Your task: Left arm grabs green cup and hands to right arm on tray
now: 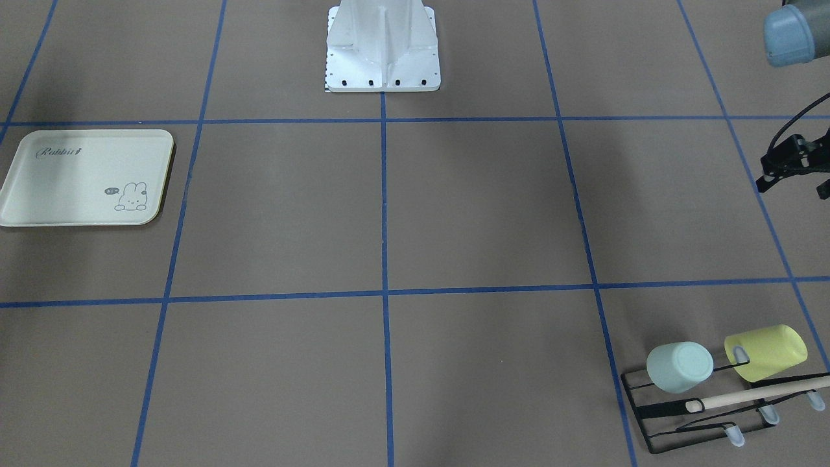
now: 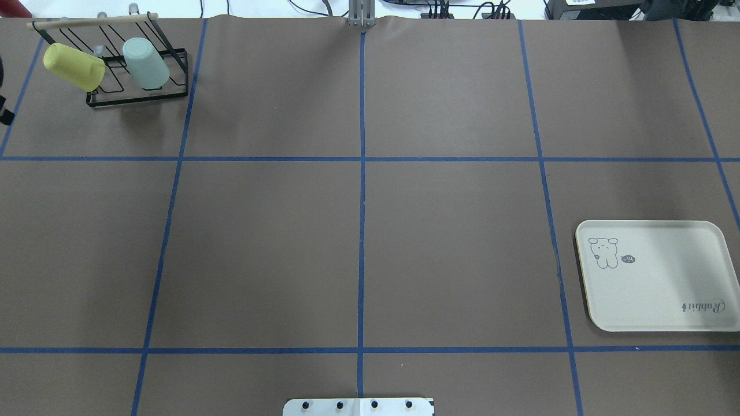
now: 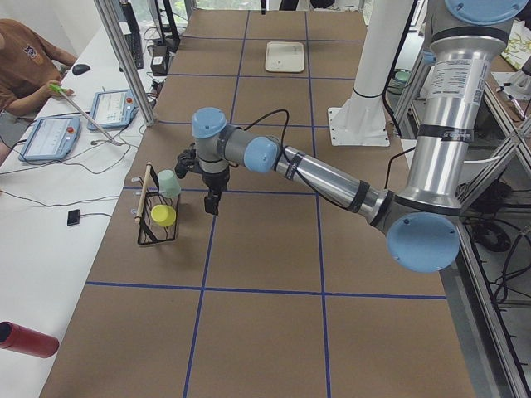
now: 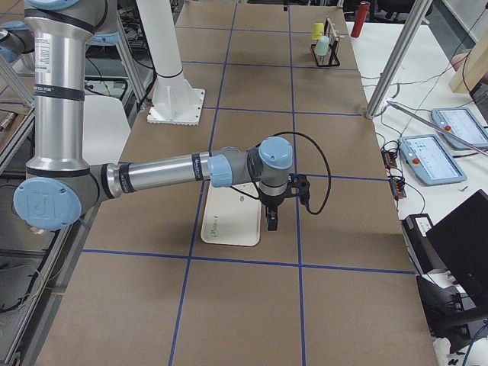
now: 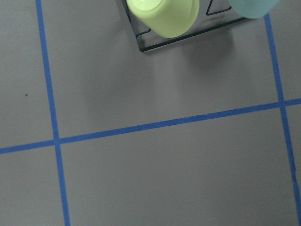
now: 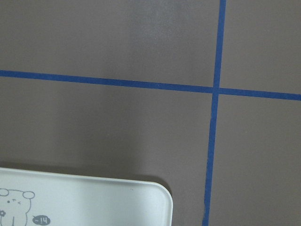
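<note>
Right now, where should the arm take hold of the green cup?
Probably across its smooth side wall, coming from above: the green cup sits mouth-down, tilted on the black wire rack, with the yellow cup close beside it.

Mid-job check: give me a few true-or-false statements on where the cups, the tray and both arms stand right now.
1. The green cup sits upside down on the black wire rack. True.
2. The tray has a cup on it. False: nothing lies on it.
3. The left arm has the green cup in its jaws. False: the jaws hang beside the rack, apart from the cup.
4. The yellow cup is on the same rack, next to the green one. True.
5. The right arm reaches out beside the tray. True.
</note>
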